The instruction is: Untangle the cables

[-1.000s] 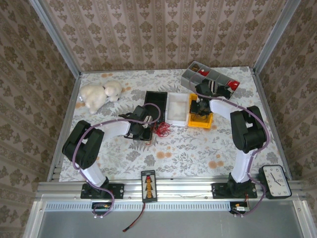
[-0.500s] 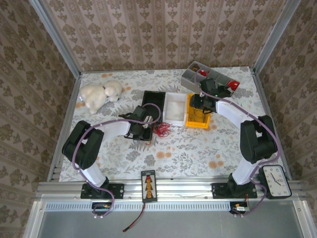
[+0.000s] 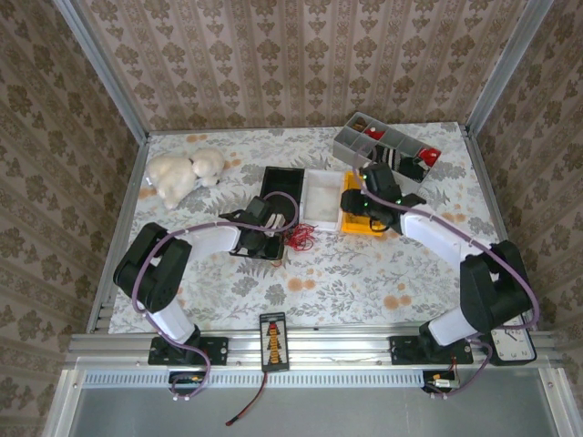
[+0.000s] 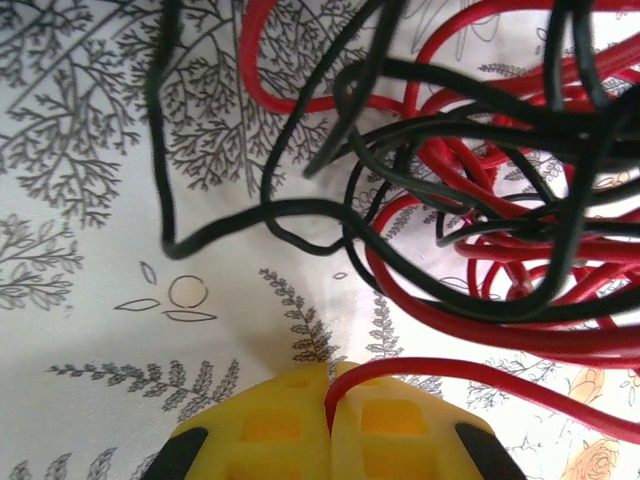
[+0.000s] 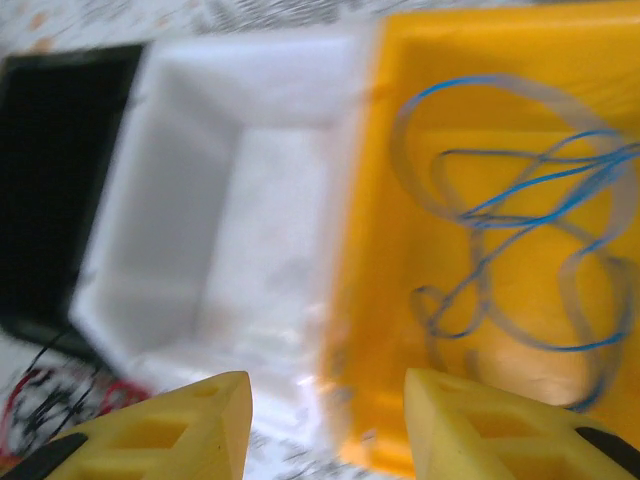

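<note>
Since the picture of one second before, the right arm had swung its elbow out toward the near right corner of the table [image 3: 346, 269]. The right gripper [image 5: 325, 395] had shifted to the left, from over the middle of the yellow bin [image 5: 365, 300] to over its left wall, just beside the white bin [image 5: 240, 220]. Its fingers, pressed together before, were now spread apart with nothing between them. The left arm had stayed almost where it was.

Three bins stood in a row near the middle of the table: the black bin [image 3: 282, 179] on the left, the white one in the middle, the yellow one on the right. A thin blue cable [image 5: 500, 210] lay in loose loops on the floor of the yellow bin.

The tangle of red and black cables [image 3: 299, 238] lay on the flowered cloth, near the black bin and on the near side of the white bin. The left gripper [image 4: 330, 385] was at the left side of the tangle, its yellow fingers pressed together. One red cable [image 4: 450, 375] came out from between the fingertips and ran to the right, so the gripper was pinching it. The other red and black loops lay crossed over each other just beyond the fingertips.

A white plush toy [image 3: 182, 173] lay at the far left, a grey organiser box [image 3: 378, 146] at the far right, and a clock [image 3: 506, 332] at the near right corner.
</note>
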You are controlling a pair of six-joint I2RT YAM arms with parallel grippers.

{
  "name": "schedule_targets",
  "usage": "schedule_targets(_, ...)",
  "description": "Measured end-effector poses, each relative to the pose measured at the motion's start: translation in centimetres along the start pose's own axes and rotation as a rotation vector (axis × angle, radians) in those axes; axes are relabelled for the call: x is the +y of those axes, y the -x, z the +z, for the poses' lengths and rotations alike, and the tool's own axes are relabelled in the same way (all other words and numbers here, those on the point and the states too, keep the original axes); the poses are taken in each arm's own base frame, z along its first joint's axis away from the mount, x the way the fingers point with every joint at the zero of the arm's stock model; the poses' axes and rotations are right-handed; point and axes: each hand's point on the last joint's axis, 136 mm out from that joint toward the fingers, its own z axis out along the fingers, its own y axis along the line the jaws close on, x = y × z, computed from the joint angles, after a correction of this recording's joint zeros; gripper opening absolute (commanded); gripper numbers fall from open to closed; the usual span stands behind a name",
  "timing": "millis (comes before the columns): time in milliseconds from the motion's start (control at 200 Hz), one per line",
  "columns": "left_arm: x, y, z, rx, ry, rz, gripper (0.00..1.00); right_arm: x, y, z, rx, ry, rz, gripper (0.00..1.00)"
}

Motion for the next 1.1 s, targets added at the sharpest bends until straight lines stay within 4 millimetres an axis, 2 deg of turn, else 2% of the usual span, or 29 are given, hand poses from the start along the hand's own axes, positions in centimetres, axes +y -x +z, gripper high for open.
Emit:
schedule_targets(145,-0.1,-0.1,0.0,-0.001,-0.009,0.003,0.0,5.2,-3.8,0.1,0.051,0.13,-0.097,0.44)
schedule_targets(240,-0.2,-0.2,0.0,0.003,-0.017,0.003,0.0,7.6,-5.5,0.2,0.079,0.189,-0.144,0.43)
schedule_targets(310,-0.3,-0.2,0.0,0.005,-0.02,0.003,0.0,8.6,-6.5,0.7,0.1,0.209,-0.169,0.43)
schedule_targets(470,-0.3,-0.5,-0.1,0.001,-0.027,0.005,0.0,9.3,-7.9,1.9,0.142,0.21,-0.207,0.43)
schedule_targets(790,-0.3,-1.1,-0.7,-0.011,-0.036,0.009,0.0,10.0,-7.8,4.0,0.16,0.201,-0.242,0.41)
schedule_targets(845,-0.3,-1.3,-0.7,-0.009,-0.04,0.009,0.0,10.0,-8.1,4.4,0.168,0.199,-0.246,0.36)
schedule_targets(905,-0.4,-1.5,-0.8,-0.007,-0.047,0.01,0.0,9.9,-8.3,4.8,0.172,0.198,-0.248,0.21)
schedule_targets(970,-0.4,-1.8,-0.9,-0.005,-0.055,0.009,0.0,10.0,-8.4,5.0,0.173,0.198,-0.246,0.09)
schedule_targets(1100,-0.1,-2.1,-1.6,-0.026,-0.075,-0.004,0.0,10.3,-8.1,5.2,0.156,0.208,-0.241,0.0)
